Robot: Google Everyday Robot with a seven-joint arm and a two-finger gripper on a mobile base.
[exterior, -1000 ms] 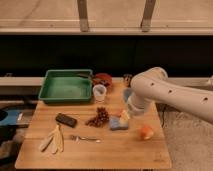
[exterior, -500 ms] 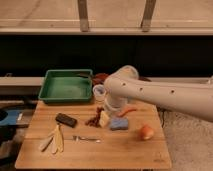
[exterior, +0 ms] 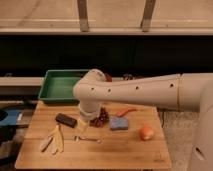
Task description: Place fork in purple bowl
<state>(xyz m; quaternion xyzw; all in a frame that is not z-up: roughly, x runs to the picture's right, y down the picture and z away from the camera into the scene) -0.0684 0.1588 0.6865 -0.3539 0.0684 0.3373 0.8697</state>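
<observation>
The fork [exterior: 88, 139] is slim and silver. It lies flat on the wooden table [exterior: 120, 150], left of centre and toward the front. My white arm reaches in from the right, and its gripper [exterior: 84, 121] hangs over the table just above and behind the fork, between the black block [exterior: 66, 120] and a dark red bunch of grapes [exterior: 101, 119]. It holds nothing that I can see. A small dark rim [exterior: 128, 77] shows behind the arm at the back of the table. It may be the purple bowl, and the rest of it is hidden.
A green tray [exterior: 59, 84] stands at the back left. Pale wooden utensils [exterior: 52, 140] lie at the front left. A blue sponge [exterior: 119, 123], an orange carrot-like piece [exterior: 127, 111] and an orange fruit [exterior: 146, 132] lie to the right. A reddish bowl [exterior: 107, 77] peeks out behind the arm.
The arm has swung left across the table. The gripper moved from the right side, over the sponge, down toward the fork. The white cup at the back is now hidden.
</observation>
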